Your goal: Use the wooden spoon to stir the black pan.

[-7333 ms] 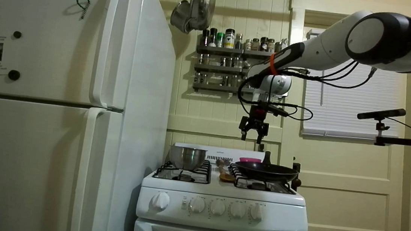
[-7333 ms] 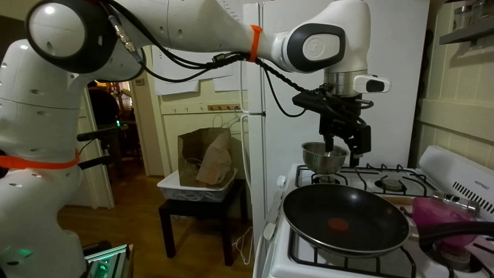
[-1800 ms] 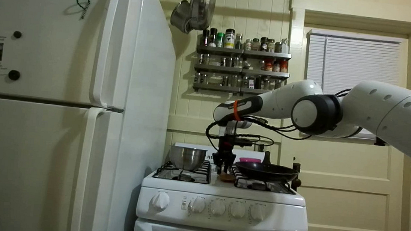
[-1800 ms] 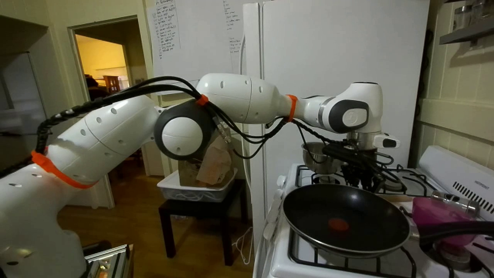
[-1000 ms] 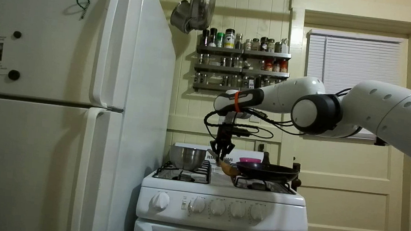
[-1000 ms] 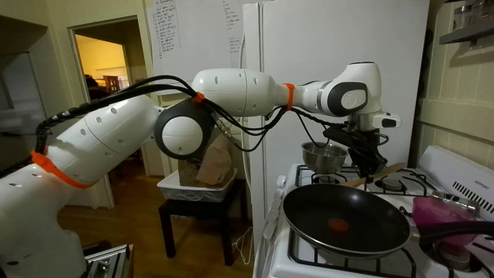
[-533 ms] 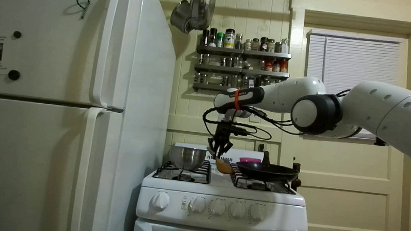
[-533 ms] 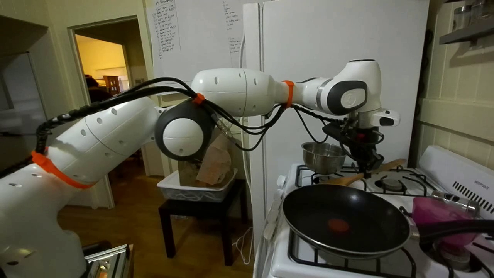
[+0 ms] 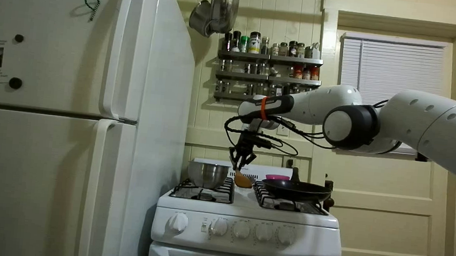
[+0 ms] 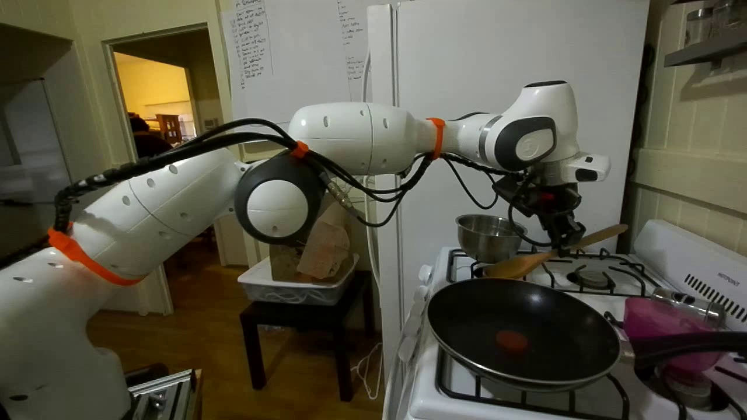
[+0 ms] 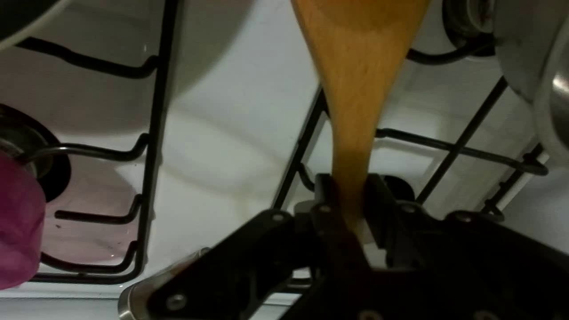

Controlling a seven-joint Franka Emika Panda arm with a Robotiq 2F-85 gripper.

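grasping the spoon (image 11: pixel 355 75) mid-handle in the clenched gripper (image 11: pixel 350 189); holding it aslant over the stove (image 9: pixel 251 214), with its bowl end (image 10: pixel 509 269) lower, between the pot (image 9: pixel 208 176) and pan (image 10: pixel 554 326), apart from both.

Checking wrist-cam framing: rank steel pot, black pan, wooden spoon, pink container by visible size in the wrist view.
Largest to smallest:
Wooden spoon, seen close up
Steel pot
Pink container
Black pan, just an edge
All run off the frame; this ranks visible area, not true size.
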